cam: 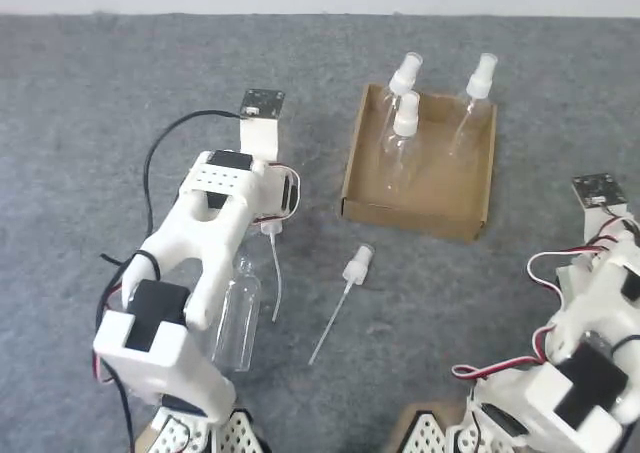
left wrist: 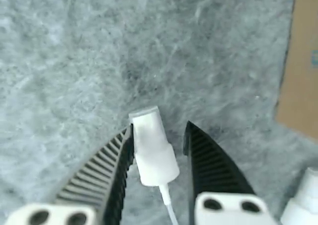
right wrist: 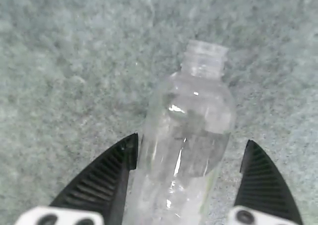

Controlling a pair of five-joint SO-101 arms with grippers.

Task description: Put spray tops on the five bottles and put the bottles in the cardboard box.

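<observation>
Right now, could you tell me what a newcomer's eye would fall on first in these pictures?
Probably the cardboard box toward the far side in the high view, with three capped bottles leaning in it. Next come the left gripper, open around a spray top, and the right gripper, open around an uncapped bottle.

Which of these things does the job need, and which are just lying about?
Needed for the job: cardboard box; three capped bottles; uncapped bottle; second bare bottle; spray top; loose spray top.
Not part of it: grey carpet.
</observation>
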